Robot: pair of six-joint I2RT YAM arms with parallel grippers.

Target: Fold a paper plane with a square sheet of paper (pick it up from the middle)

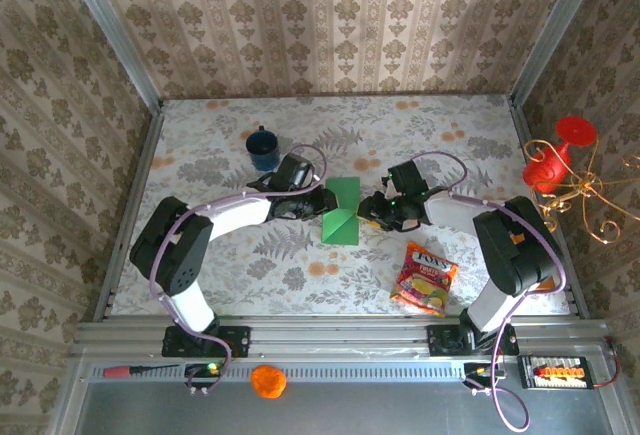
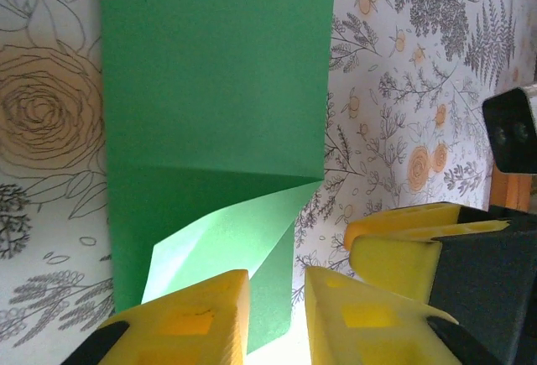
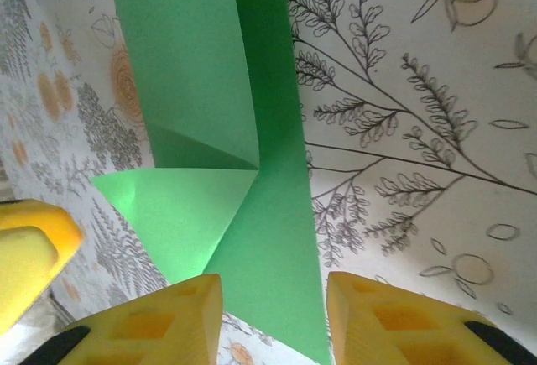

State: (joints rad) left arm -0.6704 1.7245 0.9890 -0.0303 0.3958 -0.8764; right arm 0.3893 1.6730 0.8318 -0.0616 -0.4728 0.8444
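Floral tablecloth (image 1: 200,285) over the table. Near right: snack packet (image 1: 426,277). Mid-table: square sheet of paper (image 1: 340,212), partly folded, one flap raised. Left gripper (image 2: 277,285) at its left edge, jaws slightly parted above the paper. Right gripper (image 3: 274,285) at its right edge, jaws wider, nothing between. Far left: blue mug (image 1: 264,149).

Floral table (image 1: 220,275): green paper (image 1: 342,210), blue mug (image 1: 264,148), snack packet (image 1: 426,277).

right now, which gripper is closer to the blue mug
Left. The left gripper is beside the blue mug, at the left edge of the folded green paper; the right gripper is across the paper.
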